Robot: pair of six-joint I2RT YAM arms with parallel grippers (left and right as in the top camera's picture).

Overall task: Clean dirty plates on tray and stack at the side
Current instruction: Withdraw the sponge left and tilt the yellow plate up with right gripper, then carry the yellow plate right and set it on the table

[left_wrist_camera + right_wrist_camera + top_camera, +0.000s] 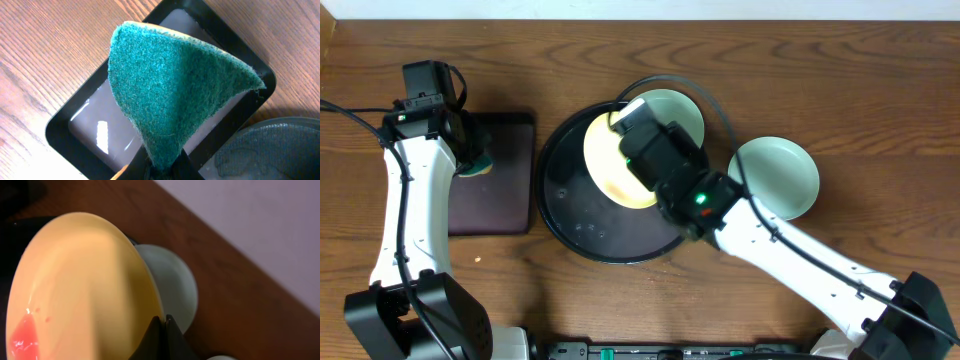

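Left side: the left gripper (470, 158) hangs over the rectangular black tray (505, 205). Its jaws are pinched on a green scouring sponge (170, 85), which fans out from the fingers in a folded wedge with a thin yellow backing showing along its top edge. In the left wrist view the sponge sits above the rectangular tray's glossy floor; contact with that floor cannot be determined.

Centre: the round black tray (555, 215) lies just to the right of the rectangular tray, on the wood-grain tabletop (820, 60). The yellow plate (605, 165) is over the upper half of the round tray. It carries a red smear (22, 335), wet and glossy, near its lower left in the right wrist view. The right gripper (161, 326) is closed on the yellow plate's rim, one finger on each face. Whether the plate is lifted or resting on the tray cannot be determined.

Right of centre: one mint plate (682, 108) lies at the round tray's upper right rim, partly hidden behind the yellow plate and the right wrist.

Right side: a second mint plate (782, 178) sits on the bare tabletop, just beside the round tray, with the right arm crossing its lower left edge.
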